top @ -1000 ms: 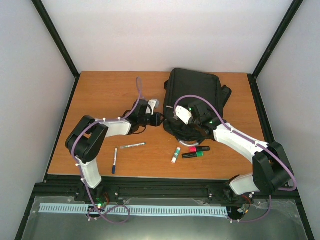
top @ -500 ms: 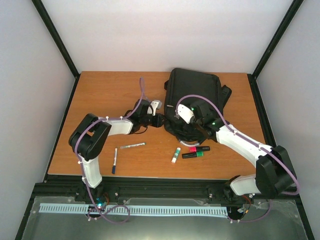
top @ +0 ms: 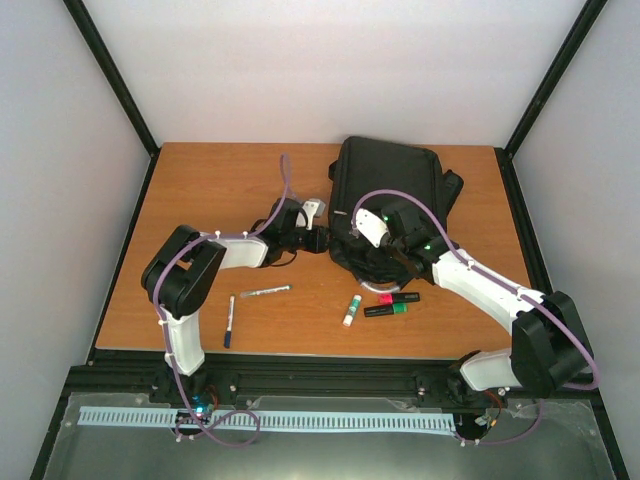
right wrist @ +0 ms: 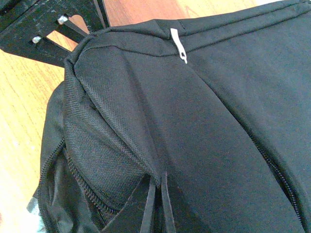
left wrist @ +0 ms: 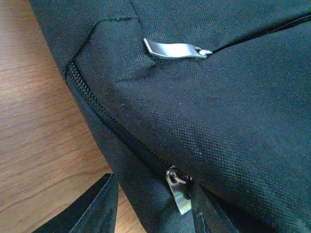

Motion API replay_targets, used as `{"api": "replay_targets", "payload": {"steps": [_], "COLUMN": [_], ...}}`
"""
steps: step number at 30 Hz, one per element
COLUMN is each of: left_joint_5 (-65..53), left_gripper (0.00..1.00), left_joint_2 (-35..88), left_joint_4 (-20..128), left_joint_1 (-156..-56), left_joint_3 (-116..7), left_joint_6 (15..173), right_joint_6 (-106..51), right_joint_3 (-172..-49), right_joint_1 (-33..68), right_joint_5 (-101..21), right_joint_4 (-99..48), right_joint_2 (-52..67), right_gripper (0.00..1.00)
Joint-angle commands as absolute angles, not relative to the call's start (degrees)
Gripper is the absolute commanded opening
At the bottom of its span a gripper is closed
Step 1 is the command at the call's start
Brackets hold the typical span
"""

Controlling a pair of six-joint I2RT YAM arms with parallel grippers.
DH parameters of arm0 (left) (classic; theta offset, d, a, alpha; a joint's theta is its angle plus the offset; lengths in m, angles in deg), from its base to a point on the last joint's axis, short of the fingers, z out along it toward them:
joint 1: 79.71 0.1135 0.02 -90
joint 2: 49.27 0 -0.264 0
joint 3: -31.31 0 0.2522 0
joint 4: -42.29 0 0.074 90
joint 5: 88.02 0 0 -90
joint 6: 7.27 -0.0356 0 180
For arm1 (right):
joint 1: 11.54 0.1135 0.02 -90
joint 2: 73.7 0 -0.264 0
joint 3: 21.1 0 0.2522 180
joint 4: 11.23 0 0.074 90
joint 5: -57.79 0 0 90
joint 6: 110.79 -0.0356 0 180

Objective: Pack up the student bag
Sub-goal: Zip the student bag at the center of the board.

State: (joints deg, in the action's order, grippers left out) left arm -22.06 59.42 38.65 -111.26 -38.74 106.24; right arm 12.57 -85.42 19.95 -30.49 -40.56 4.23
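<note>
Lying on the far right part of the table, the bag is being shown from above, its near edge being covered by the right arm. The right gripper is being hidden there among black folds. The left gripper, at the bag's left side, is being lost against dark fabric, so neither tool's state is being revealed here. One bag is being counted, with five small things on the wood in front of it: a blue pen, a silver pen, a white stick with a green cap, a pink highlighter and a green highlighter.

From the left wrist, the bag is being cut off on three sides. Two pulls are being counted: an upper pull on the fabric and a lower pull at the seam. The fingers are being shown apart, with the bag's edge and the lower pull between them; whether they are pressing cannot be told.

From the right wrist, the fingertips are being pressed together on a fold of the bag, which is being tented toward them. One zip pull is being seen, and the bag's lower left is being lost in shadow.
</note>
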Motion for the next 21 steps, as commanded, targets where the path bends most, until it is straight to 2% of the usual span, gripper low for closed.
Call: {"api": "replay_targets", "payload": {"steps": [1, 9, 21], "left_joint_5": [-18.74, -23.01, -26.68], "left_gripper": [0.42, 0.26, 0.21], "left_joint_2": [56.98, 55.27, 59.76], "left_joint_4": [36.47, 31.40, 31.26], "left_joint_1": [-111.42, -111.65, -111.74], "left_joint_3": [-39.94, -37.50, -40.29], "left_joint_6": [104.61, 103.65, 105.22], "right_joint_6": [11.76, 11.68, 11.67], "right_joint_3": [-85.31, -85.31, -85.31], "right_joint_1": [19.20, 19.14, 18.98], "right_joint_5": [-29.65, -29.55, -29.53], "right_joint_4": [-38.44, -38.44, -38.56], "right_joint_2": [3.48, 3.74, 3.81], "right_gripper": [0.03, 0.03, 0.03]}}
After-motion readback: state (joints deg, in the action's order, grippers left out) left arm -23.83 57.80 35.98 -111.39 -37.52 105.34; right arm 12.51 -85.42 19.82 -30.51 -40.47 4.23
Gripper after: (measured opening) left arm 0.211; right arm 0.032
